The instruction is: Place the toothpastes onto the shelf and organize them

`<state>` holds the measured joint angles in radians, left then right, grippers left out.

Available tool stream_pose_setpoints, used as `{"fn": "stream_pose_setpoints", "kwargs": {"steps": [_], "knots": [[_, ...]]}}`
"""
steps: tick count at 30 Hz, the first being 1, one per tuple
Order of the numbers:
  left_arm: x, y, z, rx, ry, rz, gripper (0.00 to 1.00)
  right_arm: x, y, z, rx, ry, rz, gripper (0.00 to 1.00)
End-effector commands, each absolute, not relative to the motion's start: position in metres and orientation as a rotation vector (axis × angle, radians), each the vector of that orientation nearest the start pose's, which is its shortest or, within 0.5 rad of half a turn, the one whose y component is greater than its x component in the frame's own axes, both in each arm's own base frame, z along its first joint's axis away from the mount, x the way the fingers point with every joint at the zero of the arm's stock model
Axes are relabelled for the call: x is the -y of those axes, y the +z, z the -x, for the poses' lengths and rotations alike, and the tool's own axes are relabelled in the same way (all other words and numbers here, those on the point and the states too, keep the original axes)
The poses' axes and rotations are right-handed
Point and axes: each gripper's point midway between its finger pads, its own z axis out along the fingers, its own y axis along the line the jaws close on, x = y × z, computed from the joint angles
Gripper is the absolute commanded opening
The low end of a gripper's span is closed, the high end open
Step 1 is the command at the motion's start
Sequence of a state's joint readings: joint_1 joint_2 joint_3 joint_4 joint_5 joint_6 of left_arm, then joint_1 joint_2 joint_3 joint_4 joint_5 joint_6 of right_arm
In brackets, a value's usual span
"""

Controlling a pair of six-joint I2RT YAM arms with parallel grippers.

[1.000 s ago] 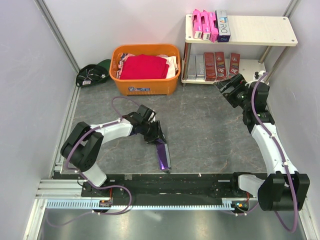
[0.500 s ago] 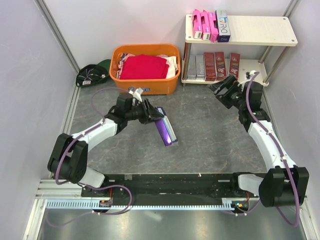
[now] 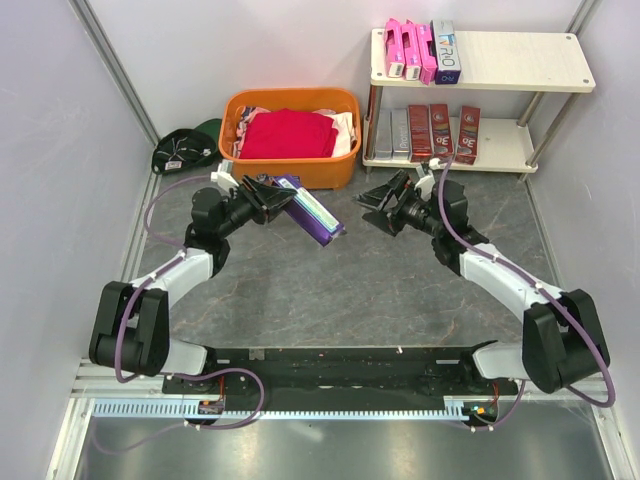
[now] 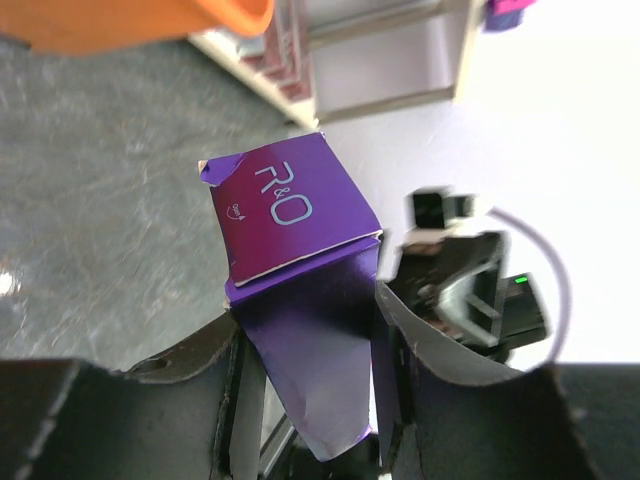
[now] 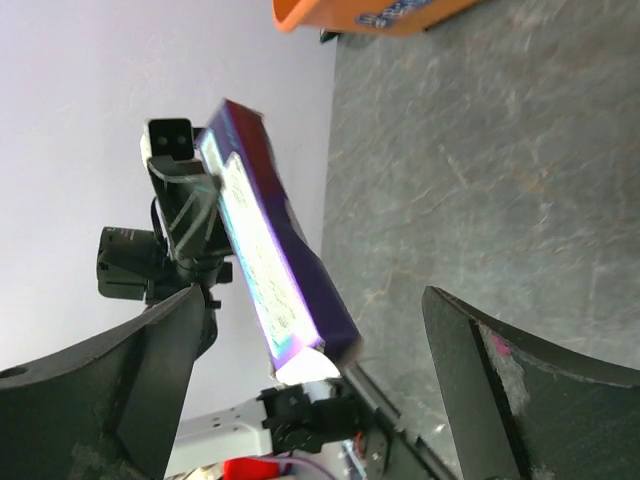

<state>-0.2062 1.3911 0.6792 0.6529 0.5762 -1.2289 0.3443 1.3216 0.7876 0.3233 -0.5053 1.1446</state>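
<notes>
A dark purple toothpaste box (image 3: 316, 216) (image 4: 290, 215) hangs in the air in front of the orange basket, tilted, with my left gripper (image 3: 283, 196) (image 4: 305, 330) shut on one end. My right gripper (image 3: 375, 205) (image 5: 315, 300) stands open just right of the box's free end (image 5: 280, 270), facing it without touching. The shelf (image 3: 520, 60) is at the back right. Its upper board carries pink toothpastes (image 3: 410, 50) and a dark one (image 3: 446, 50). On the lower board stand silver-grey toothpastes (image 3: 392, 132) and dark red ones (image 3: 432, 132).
An orange basket (image 3: 290, 172) with a red cloth (image 3: 287, 133) stands left of the shelf. A black and green bundle (image 3: 185, 148) lies in the back left corner. Pale walls with metal posts close both sides.
My left arm has lifted the purple box off the floor and swung it back toward the basket. The right arm has swung left from the shelf toward the box, jaws still open.
</notes>
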Motion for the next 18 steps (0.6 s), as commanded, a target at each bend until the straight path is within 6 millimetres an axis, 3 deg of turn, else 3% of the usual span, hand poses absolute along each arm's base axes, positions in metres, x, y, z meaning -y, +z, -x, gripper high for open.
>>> {"fn": "stream_pose_setpoints", "kwargs": {"steps": [1, 8, 10, 18], "knots": [[0.191, 0.302, -0.361, -1.558, -1.566, 0.382, 0.37, -0.262, 0.258, -0.324, -1.905, 1.651, -0.379, 0.98], [0.182, 0.314, -0.367, -1.523, -1.538, 0.387, 0.38, -0.292, 0.257, -0.303, -1.904, 1.828, -0.357, 0.98], [0.182, 0.316, -0.367, -1.519, -1.548, 0.379, 0.38, -0.303, 0.267, -0.295, -1.868, 1.886, -0.316, 0.98], [0.183, 0.32, -0.365, -1.5, -1.573, 0.374, 0.38, -0.326, 0.279, -0.289, -1.778, 2.054, -0.289, 0.97]]}}
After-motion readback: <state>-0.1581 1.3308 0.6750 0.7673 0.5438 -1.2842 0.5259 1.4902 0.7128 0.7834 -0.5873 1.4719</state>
